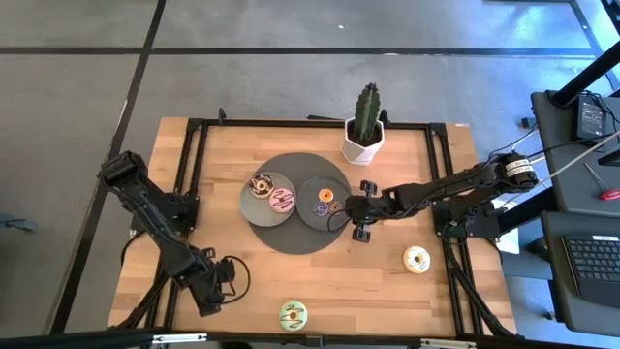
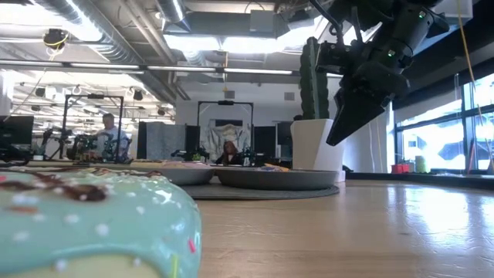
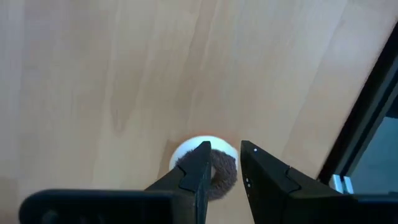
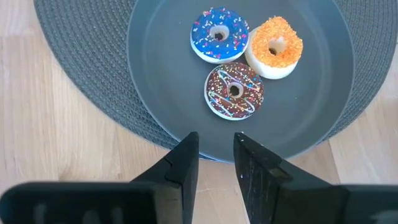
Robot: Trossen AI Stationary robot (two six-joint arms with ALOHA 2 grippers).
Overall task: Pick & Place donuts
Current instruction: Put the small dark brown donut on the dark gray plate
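Note:
Two grey plates sit on a round grey mat [image 1: 291,237]. The left plate [image 1: 254,199] carries a brown-and-white donut [image 1: 262,183] and a pink donut [image 1: 282,201]. The right plate [image 4: 155,74] holds blue [image 4: 218,34], orange [image 4: 275,45] and chocolate [image 4: 234,90] mini donuts. A white donut [image 1: 418,259] and a green donut [image 1: 294,313] lie on the bare table. My right gripper [image 4: 214,152] hovers narrowly open over that plate's rim. My left gripper [image 3: 225,158] is low at the near left, narrowly open over a brown-iced white donut [image 3: 221,171]. My left gripper comes at the brown-iced donut from above, with one fingertip [image 3: 199,162] over its ring while the donut lies flat on the table. I cannot tell whether the fingers touch it.
A potted cactus [image 1: 364,136] stands at the far edge behind the plates. The green donut [image 2: 85,224] fills the low view's near left corner. Black frame rails [image 1: 194,174] run along both table sides. Bare wood [image 1: 358,281] lies between the mat and the near edge.

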